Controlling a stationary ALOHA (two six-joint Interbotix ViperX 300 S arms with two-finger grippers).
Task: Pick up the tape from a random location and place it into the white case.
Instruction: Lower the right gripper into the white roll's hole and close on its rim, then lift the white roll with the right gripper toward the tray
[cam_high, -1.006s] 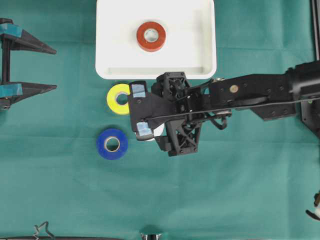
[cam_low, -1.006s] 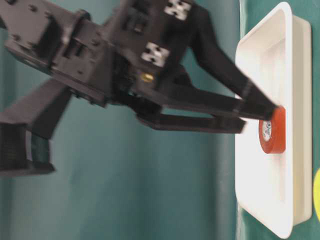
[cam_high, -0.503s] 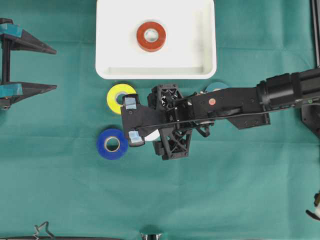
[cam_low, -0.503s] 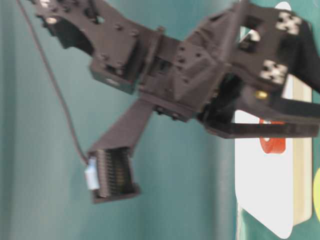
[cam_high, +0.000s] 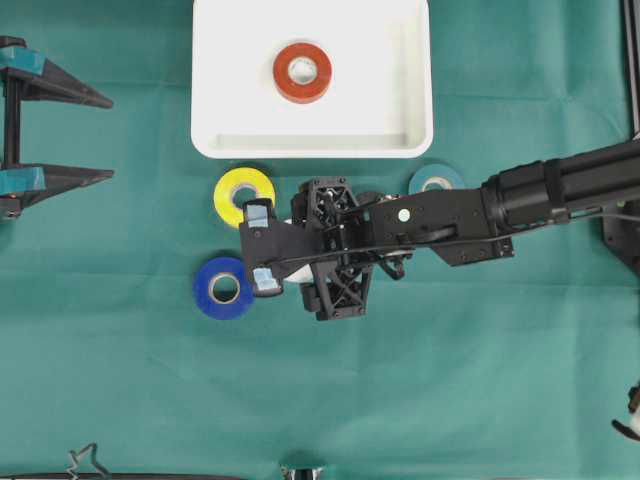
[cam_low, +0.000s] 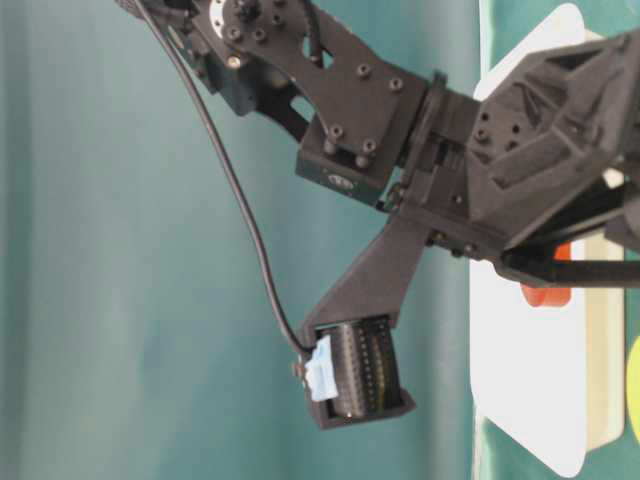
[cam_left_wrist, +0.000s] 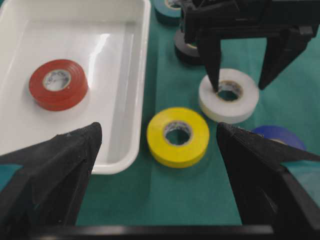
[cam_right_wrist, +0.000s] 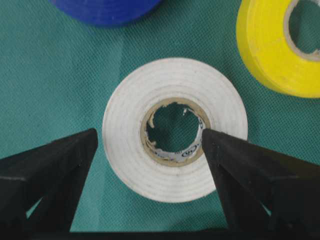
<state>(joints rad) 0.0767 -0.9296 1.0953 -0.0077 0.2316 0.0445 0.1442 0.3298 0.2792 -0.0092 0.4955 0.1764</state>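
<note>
- Nearest the right wrist camera, we see the white tape roll (cam_right_wrist: 175, 129) lying flat on the green cloth (cam_right_wrist: 60, 75), with the right gripper (cam_right_wrist: 145, 150) spread wide over it: one finger stands over the roll's cardboard hole, the other outside the rim, and nothing is grasped.
- From the left wrist camera we read the same pose: the right gripper's two dark fingers (cam_left_wrist: 212, 65) come down either side of one wall of the white roll (cam_left_wrist: 229, 95), one tip at the hole.
- Just beside it lie a yellow roll (cam_high: 244, 197) and a blue roll (cam_high: 224, 288); a teal roll (cam_high: 436, 180) sits near the arm, and a dark roll (cam_left_wrist: 186, 47) shows behind the white one.
- We judge this to be the reach-and-grasp step: the gripper is lined up on the white roll but has not pinched it.
- The next move, as we see it, calls for settling the fingers a little lower and closing on the roll's wall, then lifting clear of the yellow neighbour before carrying it across.
- Farther off, the white case (cam_high: 410, 60) rests at the top of the overhead view with a red roll (cam_high: 303, 72) already lying inside it.
- At the left edge, the left gripper (cam_high: 100, 135) hangs spread wide and idle, holding nothing, well apart from the rolls.
</note>
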